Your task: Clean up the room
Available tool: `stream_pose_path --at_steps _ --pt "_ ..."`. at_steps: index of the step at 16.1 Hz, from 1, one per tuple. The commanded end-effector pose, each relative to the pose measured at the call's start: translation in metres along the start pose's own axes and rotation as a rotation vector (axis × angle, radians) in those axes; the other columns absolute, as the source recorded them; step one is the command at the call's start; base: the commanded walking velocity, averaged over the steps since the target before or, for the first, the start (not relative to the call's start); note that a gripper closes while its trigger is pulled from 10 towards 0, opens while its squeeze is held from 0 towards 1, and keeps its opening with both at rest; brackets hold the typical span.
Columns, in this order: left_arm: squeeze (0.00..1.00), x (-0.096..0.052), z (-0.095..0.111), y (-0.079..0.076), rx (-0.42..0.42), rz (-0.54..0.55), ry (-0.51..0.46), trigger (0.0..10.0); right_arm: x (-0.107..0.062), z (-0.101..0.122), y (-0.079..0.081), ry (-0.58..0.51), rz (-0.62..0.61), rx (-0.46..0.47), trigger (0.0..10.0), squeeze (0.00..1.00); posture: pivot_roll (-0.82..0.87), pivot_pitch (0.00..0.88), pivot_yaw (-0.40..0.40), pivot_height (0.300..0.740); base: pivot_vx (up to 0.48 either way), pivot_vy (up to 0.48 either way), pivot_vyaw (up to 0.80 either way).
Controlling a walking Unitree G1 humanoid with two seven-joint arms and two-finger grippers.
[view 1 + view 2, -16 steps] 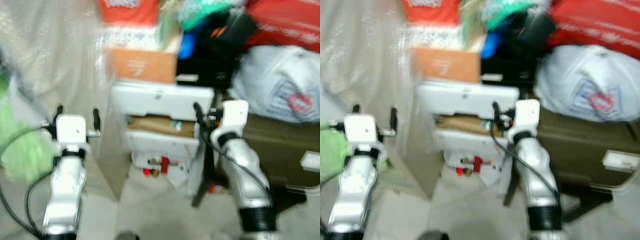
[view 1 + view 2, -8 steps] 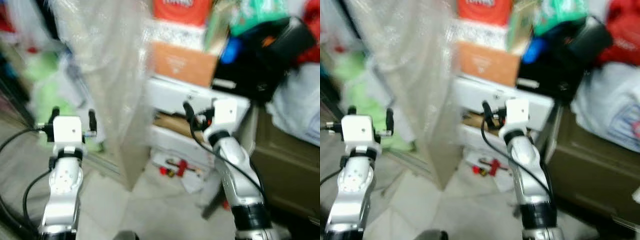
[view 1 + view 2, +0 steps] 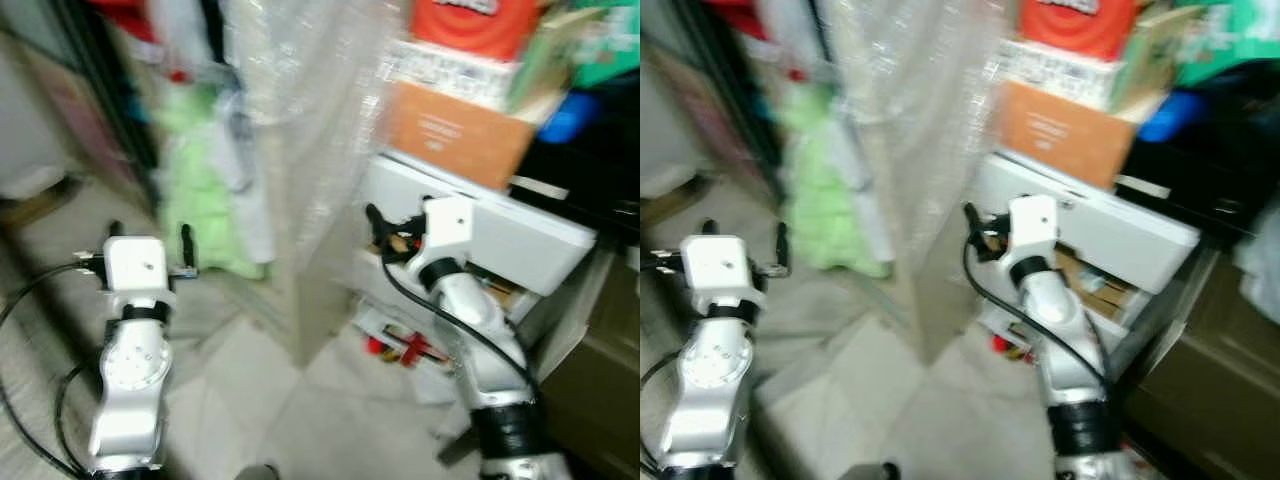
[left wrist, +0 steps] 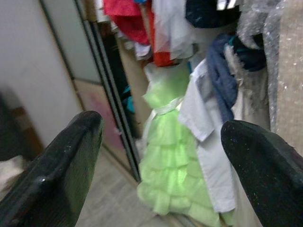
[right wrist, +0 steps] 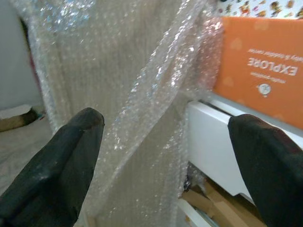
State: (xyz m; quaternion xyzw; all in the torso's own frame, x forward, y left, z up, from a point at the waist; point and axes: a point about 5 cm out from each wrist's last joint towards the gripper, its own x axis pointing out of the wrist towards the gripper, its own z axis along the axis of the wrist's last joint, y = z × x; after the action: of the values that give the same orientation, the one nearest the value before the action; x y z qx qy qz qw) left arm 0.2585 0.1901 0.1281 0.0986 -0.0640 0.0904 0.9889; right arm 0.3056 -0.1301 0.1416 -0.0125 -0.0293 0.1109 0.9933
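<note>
Room clutter: bubble-wrapped panel [image 3: 300, 150] stands centre, white drawer unit [image 3: 480, 230] and orange box [image 5: 265, 61] beside it, green dress [image 4: 170, 156] hanging, probably in a wardrobe. Left claw [image 4: 161, 156] and right claw [image 5: 165, 156] both spread wide, empty.

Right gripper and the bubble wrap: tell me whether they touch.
Apart. The right wrist view shows the right gripper with open jaws and the bubble wrap hanging beyond them, untouched.
</note>
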Motion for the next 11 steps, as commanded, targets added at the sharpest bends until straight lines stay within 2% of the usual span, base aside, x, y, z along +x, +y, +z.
stream_pose_path --at_steps 1,3,7,11 --pt "0.00 0.0007 0.0014 0.0026 0.000 0.005 -0.001 10.0 0.0014 0.0040 0.0000 -0.017 -0.002 0.000 10.0 0.00 -0.08 0.000 -0.014 0.740 0.000 0.000 0.80" --pt "0.00 0.0009 0.0008 0.0026 -0.014 0.009 0.005 10.0 0.0013 0.0044 0.0010 -0.024 0.004 0.002 10.0 0.00 -0.08 0.000 -0.014 0.740 0.000 0.000 0.80" --pt "0.00 0.0016 -0.0002 0.0029 -0.025 0.011 0.018 10.0 0.0014 0.0041 0.0013 -0.025 0.001 0.029 10.0 0.00 -0.07 0.000 -0.012 0.740 0.000 0.000 0.00" --pt "0.00 0.0030 -0.0014 0.0035 -0.038 0.013 0.030 10.0 0.0011 0.0040 0.0021 -0.027 0.000 0.033 10.0 0.00 -0.08 0.000 -0.009 0.740 0.000 0.480 0.00"
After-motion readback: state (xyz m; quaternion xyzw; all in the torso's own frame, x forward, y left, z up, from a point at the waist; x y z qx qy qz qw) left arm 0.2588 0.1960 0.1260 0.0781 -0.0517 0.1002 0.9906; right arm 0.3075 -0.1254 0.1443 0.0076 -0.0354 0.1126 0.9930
